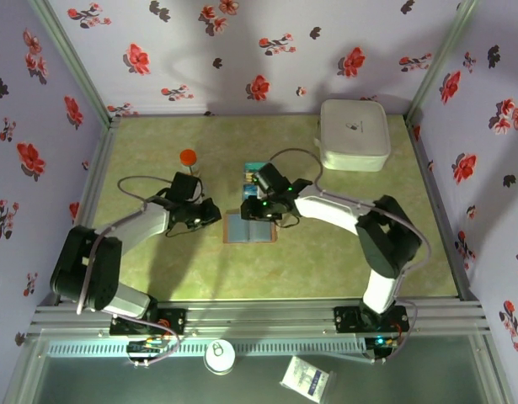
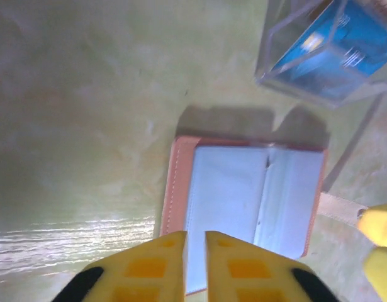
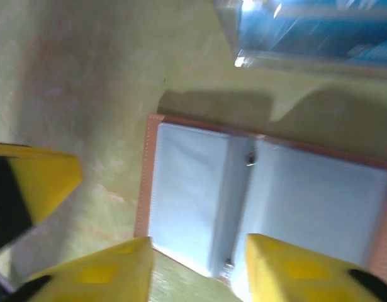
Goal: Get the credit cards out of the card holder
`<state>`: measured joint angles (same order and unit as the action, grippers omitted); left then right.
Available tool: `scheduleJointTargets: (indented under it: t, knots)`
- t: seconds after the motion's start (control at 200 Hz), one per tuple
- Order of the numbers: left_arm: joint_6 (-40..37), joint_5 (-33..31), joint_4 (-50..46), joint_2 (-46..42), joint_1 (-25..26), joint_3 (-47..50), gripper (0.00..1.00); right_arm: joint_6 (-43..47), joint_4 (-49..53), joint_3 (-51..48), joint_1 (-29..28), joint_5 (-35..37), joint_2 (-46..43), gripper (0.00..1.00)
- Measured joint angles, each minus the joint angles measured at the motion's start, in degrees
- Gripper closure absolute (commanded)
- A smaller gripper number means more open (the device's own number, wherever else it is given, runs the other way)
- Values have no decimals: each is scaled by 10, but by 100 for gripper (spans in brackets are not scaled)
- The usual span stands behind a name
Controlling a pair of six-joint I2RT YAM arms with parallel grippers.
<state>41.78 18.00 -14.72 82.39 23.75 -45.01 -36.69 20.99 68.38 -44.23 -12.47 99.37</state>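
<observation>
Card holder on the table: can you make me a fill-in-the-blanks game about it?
The card holder lies ___ on the table, lining up.
The clear tray beyond it holds a ___ card.
The case in the far right corner is ___.
Missing words: open, blue, white.
</observation>
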Motion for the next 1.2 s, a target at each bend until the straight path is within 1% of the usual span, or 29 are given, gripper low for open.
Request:
scheduleJointTargets:
  t: [0.08, 0.095, 0.13, 0.135, 0.15, 0.16, 0.175, 0.19, 0.205, 0.375, 0.485, 0.6, 0.705, 0.79, 0.925, 1.035, 1.125, 1.205]
  knots:
    - [-16, -22, -14, -27, -13, -4, 53, 26, 12, -19, 20, 26, -44, 30]
    - [-23, -27, -17, -31, -16, -5, 51, 26, 15, -23, 25, 33, -53, 27]
    - [-31, -39, -26, -41, -23, -7, 42, 36, 19, -34, 38, 47, -72, 17]
    - [-30, -41, -27, -42, -25, -8, 39, 38, 19, -35, 39, 48, -73, 15]
    - [-33, -45, -30, -45, -28, -9, 24, 46, 21, -41, 45, 53, -81, 12]
    - [-40, -49, -34, -47, -30, -10, 17, 45, 24, -44, 49, 58, -87, 8]
    - [-40, -54, -37, -50, -33, -10, 10, 52, 25, -48, 56, 64, -93, 2]
    - [-46, -60, -41, -53, -37, -12, 3, 56, 27, -52, 61, 69, -99, 1]
    - [-47, -64, -43, -55, -40, -13, 1, 60, 30, -57, 68, 77, -106, 1]
    - [-87, -127, -71, -74, -69, -23, 0, 109, 52, -106, 128, 174, -165, 1]
    - [-115, -183, -75, -76, -80, -26, 0, 151, 45, -139, 161, 249, -196, 1]
    - [-155, -251, -73, -77, -97, -26, 0, 205, -4, -191, 199, 321, -216, 1]
    - [-196, -310, -47, -81, -110, -17, 0, 247, -71, -242, 240, 356, -217, 1]
    - [-231, -350, -11, -88, -123, 3, 0, 275, -136, -283, 276, 369, -217, 1]
    - [-297, -384, 80, -89, -149, 56, 0, 309, -266, -346, 329, 371, -208, 1]
    - [-334, -388, 179, -82, -169, 112, 0, 332, -370, -384, 360, 358, -181, 1]
    - [-355, -377, 286, -59, -187, 156, 0, 343, -453, -413, 371, 336, -174, 1]
    - [-372, -365, 356, -34, -196, 181, 0, 349, -521, -428, 377, 310, -162, 1]
